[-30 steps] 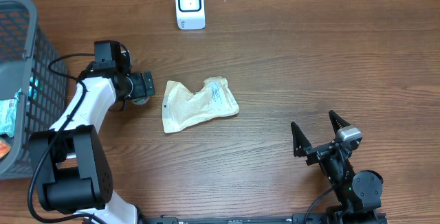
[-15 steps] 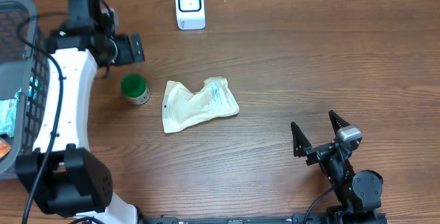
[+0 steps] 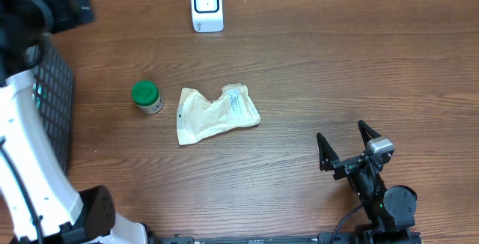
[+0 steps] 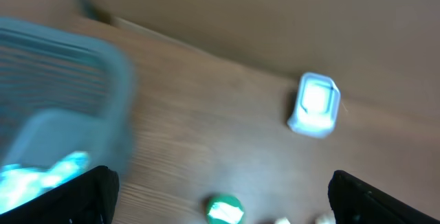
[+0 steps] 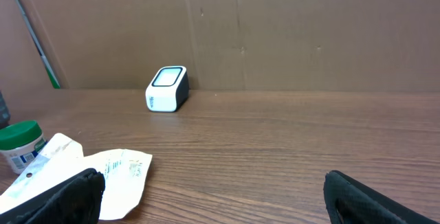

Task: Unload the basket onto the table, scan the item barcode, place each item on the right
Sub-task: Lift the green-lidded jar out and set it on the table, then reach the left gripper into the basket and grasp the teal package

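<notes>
Along the left edge of the overhead frame, one grey plastic mesh basket (image 3: 58, 98) stood half hidden behind the white left arm. The left fingers (image 4: 86, 196) hung in the upper left corner, raised off the brown wooden surface (image 3: 359, 64), spread fully apart and holding nothing. The blurred left wrist view showed pale blue packets in the basket, but their number could not be told.

Right of the basket stood one small white jar with a green lid (image 3: 146, 96), upright. Just beside it to the right, not quite touching, lay one crumpled cream paper pouch (image 3: 217, 113). Its long axis ran roughly left to right and rose slightly toward the right. One white box-shaped barcode scanner (image 3: 206, 6) stood at the top centre, well above both.

At the lower right, the right fingers (image 3: 324, 154) were also spread wide and empty.

Which of the two loose things was the item to scan could not be settled. The jar lay down and right of the left fingers and looked closer to that arm. The pouch lay up and left of the right fingers and seemed nearer to them in the frame. Either item would have to travel up the frame to reach the scanner.
</notes>
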You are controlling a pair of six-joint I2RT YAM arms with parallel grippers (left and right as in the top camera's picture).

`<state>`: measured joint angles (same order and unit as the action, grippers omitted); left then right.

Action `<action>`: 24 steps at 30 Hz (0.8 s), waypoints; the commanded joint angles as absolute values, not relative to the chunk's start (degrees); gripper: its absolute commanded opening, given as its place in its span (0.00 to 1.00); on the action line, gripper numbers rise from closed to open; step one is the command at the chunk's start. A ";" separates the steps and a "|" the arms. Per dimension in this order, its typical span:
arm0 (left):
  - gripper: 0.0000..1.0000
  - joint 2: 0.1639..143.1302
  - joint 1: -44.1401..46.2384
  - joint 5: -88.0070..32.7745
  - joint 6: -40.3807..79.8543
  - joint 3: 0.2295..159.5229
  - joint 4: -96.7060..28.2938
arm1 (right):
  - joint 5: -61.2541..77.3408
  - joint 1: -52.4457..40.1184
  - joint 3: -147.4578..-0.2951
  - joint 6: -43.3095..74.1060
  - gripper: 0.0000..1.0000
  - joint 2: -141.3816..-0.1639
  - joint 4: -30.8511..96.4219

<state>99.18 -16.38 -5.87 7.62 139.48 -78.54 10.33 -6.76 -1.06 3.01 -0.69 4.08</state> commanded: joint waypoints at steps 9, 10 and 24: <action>1.00 99.74 -41.08 -3.42 18.06 137.80 -82.11 | 10.74 -6.68 -0.45 3.16 1.00 -0.19 3.73; 1.00 99.77 -42.11 -3.42 18.06 136.62 -82.00 | 10.74 -6.68 -0.45 3.16 1.00 -0.19 3.73; 0.98 102.04 -44.95 -2.83 4.10 106.28 -62.35 | 10.74 -6.68 -0.45 3.16 1.00 -0.19 3.73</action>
<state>101.27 -45.10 -3.14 11.97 110.67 -65.52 10.33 -6.79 -1.06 3.03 -0.69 4.03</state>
